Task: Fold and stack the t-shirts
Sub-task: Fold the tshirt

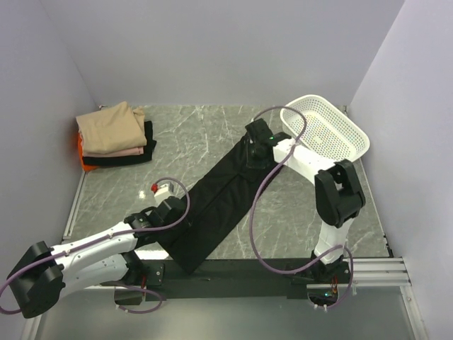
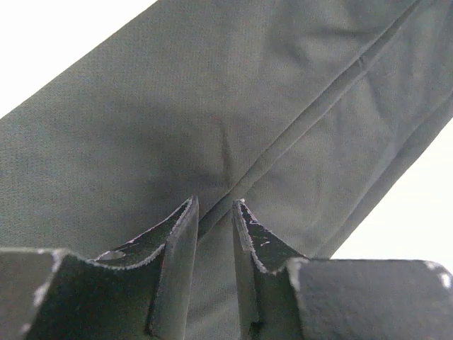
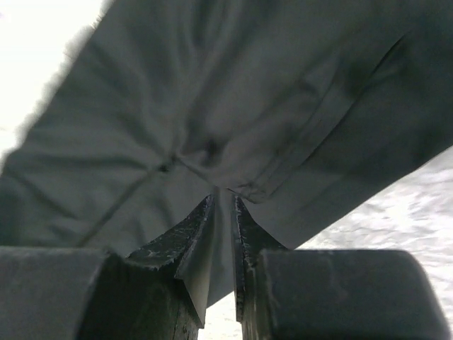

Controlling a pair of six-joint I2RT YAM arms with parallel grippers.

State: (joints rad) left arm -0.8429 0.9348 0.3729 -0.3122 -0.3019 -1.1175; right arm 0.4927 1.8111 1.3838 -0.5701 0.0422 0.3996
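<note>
A black t-shirt [image 1: 219, 198], folded into a long narrow strip, lies diagonally from the table's front edge toward the back right. My right gripper [image 1: 256, 145] is at its far end, shut on a pinch of the cloth [image 3: 212, 106], which runs down between the jaws [image 3: 224, 198]. My left gripper [image 1: 172, 210] is at the strip's left edge near the front. Its jaws [image 2: 214, 203] stand close together with the black cloth [image 2: 233, 106] between them, along a seam. A stack of folded tees [image 1: 113, 131] lies at the back left, tan on top, then pale pink, black and orange.
A white perforated basket [image 1: 347, 138] stands at the back right, just beyond the right arm. Grey walls close in the table on three sides. A metal rail [image 1: 375, 269] runs along the front edge by the arm bases.
</note>
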